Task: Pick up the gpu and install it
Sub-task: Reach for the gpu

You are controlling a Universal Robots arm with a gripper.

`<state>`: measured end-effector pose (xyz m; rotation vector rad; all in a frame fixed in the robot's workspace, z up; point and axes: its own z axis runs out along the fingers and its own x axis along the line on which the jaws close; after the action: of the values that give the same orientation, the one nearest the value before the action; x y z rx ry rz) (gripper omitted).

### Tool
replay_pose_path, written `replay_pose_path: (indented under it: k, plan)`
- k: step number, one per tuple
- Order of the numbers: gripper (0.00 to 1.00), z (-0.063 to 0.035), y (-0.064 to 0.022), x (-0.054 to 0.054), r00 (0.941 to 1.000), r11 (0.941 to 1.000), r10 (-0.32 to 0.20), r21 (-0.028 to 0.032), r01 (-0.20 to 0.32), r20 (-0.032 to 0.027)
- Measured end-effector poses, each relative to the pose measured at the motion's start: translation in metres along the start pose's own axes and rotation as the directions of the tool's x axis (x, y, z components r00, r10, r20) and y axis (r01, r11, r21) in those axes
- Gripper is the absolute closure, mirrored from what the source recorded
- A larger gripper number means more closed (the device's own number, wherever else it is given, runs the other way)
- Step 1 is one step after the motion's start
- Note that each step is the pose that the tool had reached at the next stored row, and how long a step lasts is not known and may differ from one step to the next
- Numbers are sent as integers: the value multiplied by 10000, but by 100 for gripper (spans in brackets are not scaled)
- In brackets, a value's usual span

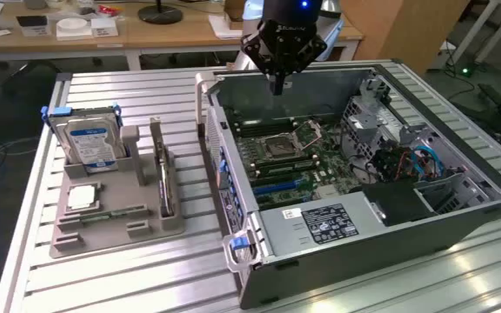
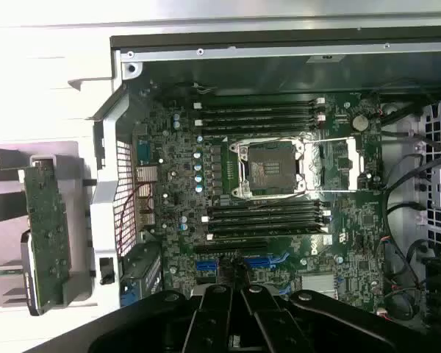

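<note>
End effector (image 1: 278,88) far from gpu (image 1: 165,189)

black angular pincer (image 1: 276,87) with linked struts, a blue light (image 1: 304,4) above, seemingly faint pale lettering.

A wooden desk (image 1: 146,36) runs across the upper left of the exterior view, carrying white boxes (image 1: 75,27) and a round black base (image 1: 160,13). A wooden panel (image 1: 398,29) stands at upper right. Dark floor (image 1: 11,98) shows at left. The slatted metal table (image 1: 146,274) catches glare at lower right.
</note>
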<state>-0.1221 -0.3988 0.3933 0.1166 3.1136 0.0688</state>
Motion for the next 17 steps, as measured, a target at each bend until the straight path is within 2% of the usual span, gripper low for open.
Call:
replay_pose_path:
  k: [6,17]
  plan:
    - [90,0,-4,42,10000,10000,1,0,-1,-1]
    - [90,-1,-18,202,10000,10000,1,1,-1,0]
